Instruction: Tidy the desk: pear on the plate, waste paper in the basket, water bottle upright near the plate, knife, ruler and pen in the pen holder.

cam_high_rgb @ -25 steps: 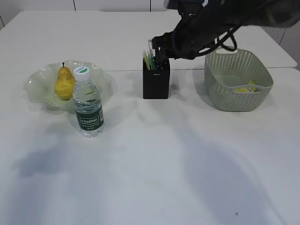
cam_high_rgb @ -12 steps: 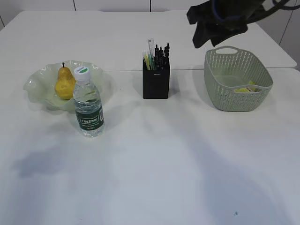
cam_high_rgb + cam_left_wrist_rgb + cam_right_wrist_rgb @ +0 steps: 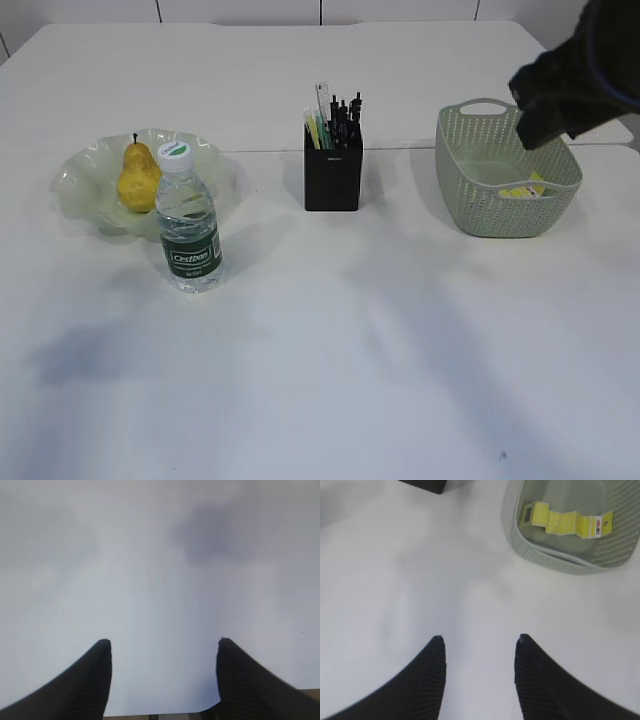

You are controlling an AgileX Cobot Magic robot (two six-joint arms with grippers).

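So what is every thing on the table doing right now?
pear: lying in the plate, stem up.
water bottle: standing upright, cap on, in front of the plate.
pen holder: upright, pens and ruler sticking out.
basket: upright, holding the waste paper flat on its bottom.
left gripper: fingers open, empty.
right gripper: fingers open, empty.

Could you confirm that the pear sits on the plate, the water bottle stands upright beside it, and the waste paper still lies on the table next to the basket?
Not quite: the waste paper lies inside the basket, not on the table beside it, as the right wrist view shows. The rest holds: the pear sits on the plate and the water bottle stands upright beside it.
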